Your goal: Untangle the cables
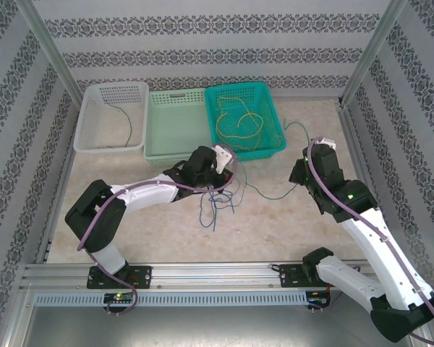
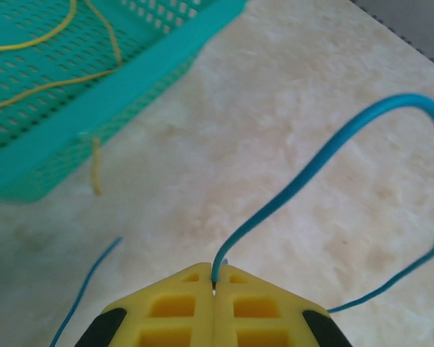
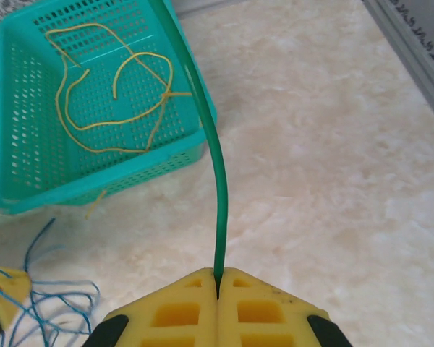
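Pinching blue cable (image 2: 325, 155) tight in left gripper (image 2: 213, 282), green cable (image 3: 220, 195) in right gripper (image 3: 218, 285), probably to draw them apart over the table (image 1: 275, 224); possibly crossed midway. Leaving yellow cable (image 3: 165, 94) in teal basket (image 3: 94, 184).

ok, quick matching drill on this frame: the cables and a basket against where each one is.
1 yellow cable
2 blue cable
3 green cable
4 white basket

A pinched in the right gripper
B just left of the pale green basket
C mostly in the teal basket
D pinched in the left gripper

Pairs: 1-C, 2-D, 3-A, 4-B
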